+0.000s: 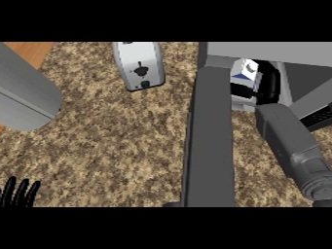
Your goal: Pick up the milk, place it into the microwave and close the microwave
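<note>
Even, diffuse light covers the speckled counter (103, 141). The microwave (283, 51) interior lies in shade; its door (210, 141) appears uniformly grey.

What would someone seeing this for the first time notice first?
The right hand reaches into the open microwave at upper right, fingers curled round the white-and-blue milk carton. Next comes the microwave's door, a dark slab swung out down the middle of the counter. The left hand rests open at the lower left corner.

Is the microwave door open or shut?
Open. The door juts out over the counter, and the right hand holds the milk inside.
</note>
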Controlling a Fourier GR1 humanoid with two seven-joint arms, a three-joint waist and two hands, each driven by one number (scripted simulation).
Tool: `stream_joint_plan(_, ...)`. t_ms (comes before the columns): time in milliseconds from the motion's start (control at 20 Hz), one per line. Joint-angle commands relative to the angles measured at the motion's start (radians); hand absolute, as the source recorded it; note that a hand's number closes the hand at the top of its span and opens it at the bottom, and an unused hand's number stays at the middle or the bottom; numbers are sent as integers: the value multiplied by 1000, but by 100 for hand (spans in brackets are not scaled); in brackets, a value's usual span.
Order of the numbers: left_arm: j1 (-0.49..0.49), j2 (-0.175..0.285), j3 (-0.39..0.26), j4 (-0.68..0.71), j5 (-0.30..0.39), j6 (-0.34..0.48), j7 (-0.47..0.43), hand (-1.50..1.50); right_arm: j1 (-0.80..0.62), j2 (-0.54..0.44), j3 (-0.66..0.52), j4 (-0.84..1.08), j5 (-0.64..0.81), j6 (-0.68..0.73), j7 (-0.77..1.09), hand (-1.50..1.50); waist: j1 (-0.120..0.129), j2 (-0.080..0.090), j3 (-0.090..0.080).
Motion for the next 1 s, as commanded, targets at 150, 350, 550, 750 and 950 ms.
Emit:
stream_joint_plan(150,-27,2,-8,40,-13,-14,-11,-150,-44,-37,-4,27,31,-190,-15,150,18,9,-3)
stream_joint_plan(350,-36,-10,-16,26,-15,7,8,-150,-39,-40,-26,15,24,-259,-32,150,18,12,0)
stream_joint_plan(550,-56,4,-7,35,-4,0,19,-150,-52,-36,-32,25,31,-286,-19,150,25,16,0)
stream_joint_plan(750,-73,16,4,30,-16,-2,8,-150,33,-111,20,169,104,-473,154,-150,38,47,-15)
stream_joint_plan(950,-74,24,-7,30,-26,-12,13,-150,75,-101,78,173,162,-588,311,-150,68,41,-11)
